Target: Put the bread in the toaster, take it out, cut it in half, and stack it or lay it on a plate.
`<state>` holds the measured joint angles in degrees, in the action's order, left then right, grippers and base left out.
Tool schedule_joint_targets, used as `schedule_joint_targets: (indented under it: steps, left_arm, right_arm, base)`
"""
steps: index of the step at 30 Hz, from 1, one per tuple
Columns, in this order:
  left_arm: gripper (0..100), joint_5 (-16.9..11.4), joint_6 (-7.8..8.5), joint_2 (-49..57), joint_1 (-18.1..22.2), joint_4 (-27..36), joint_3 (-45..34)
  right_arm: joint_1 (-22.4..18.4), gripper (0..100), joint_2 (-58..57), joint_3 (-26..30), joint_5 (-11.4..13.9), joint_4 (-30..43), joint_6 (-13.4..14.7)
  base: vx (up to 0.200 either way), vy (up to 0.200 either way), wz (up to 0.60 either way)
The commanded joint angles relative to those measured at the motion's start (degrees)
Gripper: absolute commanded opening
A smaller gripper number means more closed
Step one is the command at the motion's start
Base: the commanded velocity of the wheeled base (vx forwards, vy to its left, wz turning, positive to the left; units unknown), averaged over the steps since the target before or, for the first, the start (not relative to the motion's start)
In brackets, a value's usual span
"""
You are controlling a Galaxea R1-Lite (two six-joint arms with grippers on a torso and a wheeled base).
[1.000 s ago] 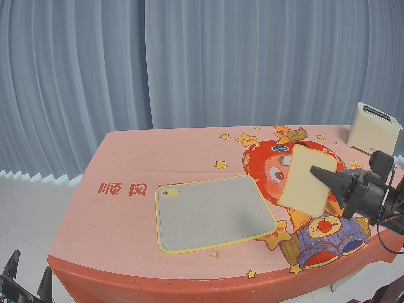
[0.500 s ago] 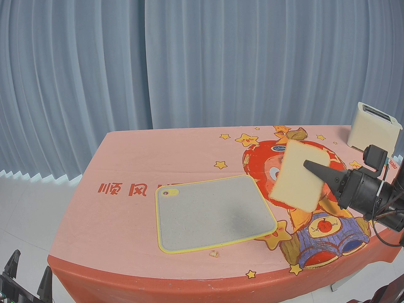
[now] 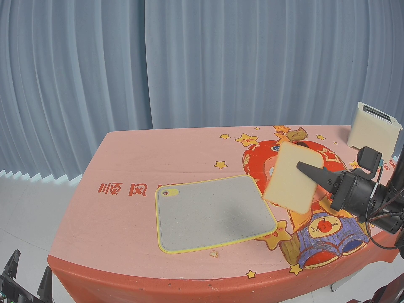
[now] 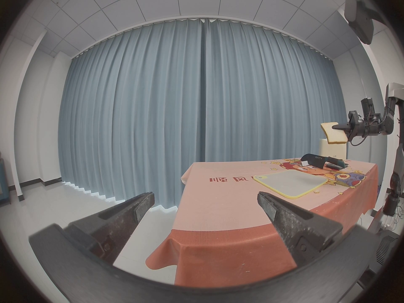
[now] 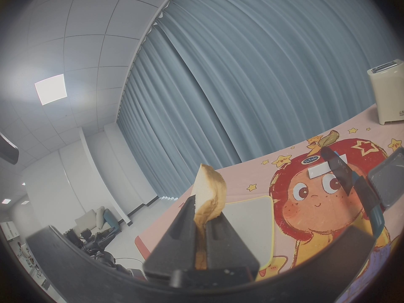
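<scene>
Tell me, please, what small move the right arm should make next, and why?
Probably carry the bread a little further toward the cutting board and begin tilting it flat. The right gripper is shut on it, holding it aloft just right of the board, and it has drifted away from the toaster over the last second.

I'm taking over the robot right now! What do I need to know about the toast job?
Left gripper: open, holding nothing, low off the table's front-left corner.
Right gripper: shut on the bread, which is upright in the air between the toaster and the cutting board.
The knife lies on the table between board and toaster.
Done: bread in hand, uncut; toasted or not, cannot tell.
Left: lay it on the board, halve it, plate it.
</scene>
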<state>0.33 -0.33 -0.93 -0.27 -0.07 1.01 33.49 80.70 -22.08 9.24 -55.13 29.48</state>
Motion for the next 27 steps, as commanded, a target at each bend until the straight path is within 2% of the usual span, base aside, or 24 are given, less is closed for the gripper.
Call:
schedule_joint_targets:
  steps: [1, 4, 7, 8, 11, 16, 18, 25, 27]
  left_arm:
    - [100, 0.0, -0.02, 0.1, 0.0, 0.0, -1.0]
    - [100, 0.0, -0.02, 0.1, 0.0, 0.0, -1.0]
    - [100, 0.0, 0.07, 0.1, 0.0, 0.0, -1.0]
    - [100, 0.0, 0.07, 0.1, 0.0, 0.0, -1.0]
    - [100, 0.0, -0.02, 0.1, 0.0, 0.0, -1.0]
    - [100, 0.0, -0.02, 0.1, 0.0, 0.0, -1.0]
    - [100, 0.0, -0.02, 0.1, 0.0, 0.0, -1.0]
    - [100, 0.0, -0.02, 0.1, 0.0, 0.0, -1.0]
    - [100, 0.0, -0.02, 0.1, 0.0, 0.0, -1.0]
  right_arm:
    - [1.2, 0, 0.5, 0.0, -0.6, 0.0, 0.1]
    - [2.5, 0, 0.9, 0.7, -1.7, 0.0, 0.0]
    - [5.4, 0, 2.1, 1.0, -4.8, -0.1, 0.0]
    - [6.6, 0, 3.1, 0.4, -7.0, -0.1, 0.0]
    - [7.3, 0, 5.3, -1.4, -10.1, -0.2, -0.1]
    - [7.7, 0, 7.3, -3.2, -10.8, -0.1, 0.1]
    - [7.8, 0, 9.8, -5.3, -11.3, -0.1, 0.9]
    - [7.9, 0, 18.8, -11.8, -11.6, -0.2, 7.5]
    - [7.9, 0, 20.6, -13.1, -11.7, -0.2, 8.7]
  base:
    - [0.0, 0.0, 0.0]
    - [0.0, 0.0, 0.0]
    - [0.0, 0.0, 0.0]
    - [0.0, 0.0, 0.0]
    - [0.0, 0.0, 0.0]
    - [0.0, 0.0, 0.0]
    - [0.0, 0.0, 0.0]
    - [0.0, 0.0, 0.0]
    - [0.0, 0.0, 0.0]
